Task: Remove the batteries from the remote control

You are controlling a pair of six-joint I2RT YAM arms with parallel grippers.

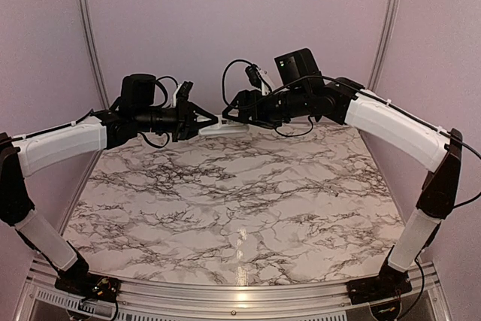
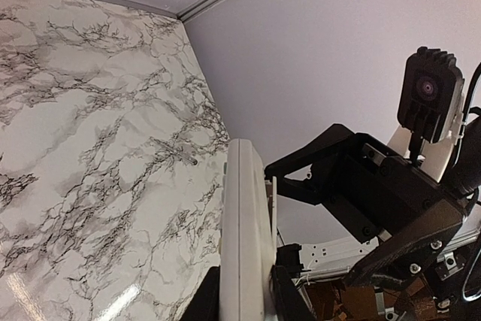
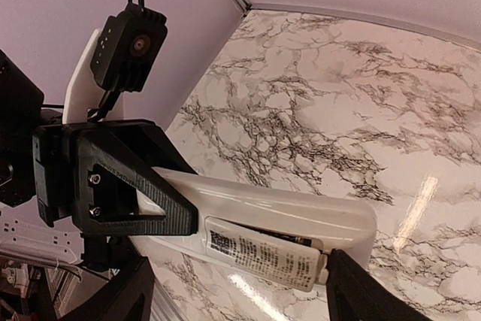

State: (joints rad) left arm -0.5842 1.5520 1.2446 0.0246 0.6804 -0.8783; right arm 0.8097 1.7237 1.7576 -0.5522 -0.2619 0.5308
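Both arms raised over far end of marble table (image 1: 240, 208). Left gripper (image 1: 197, 121) clamped on one end of remote control (image 1: 224, 127); remote in air, clear of tabletop, between the two tools. Right gripper (image 1: 234, 114) at remote's other end, fingers spread wide. One right fingertip (image 3: 340, 270) touching end of battery (image 3: 263, 255). Battery sits in remote's open recess, printed label showing.

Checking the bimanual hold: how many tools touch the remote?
2. Left tool clamps one end of the remote; right tool, open, has a fingertip against the other end.
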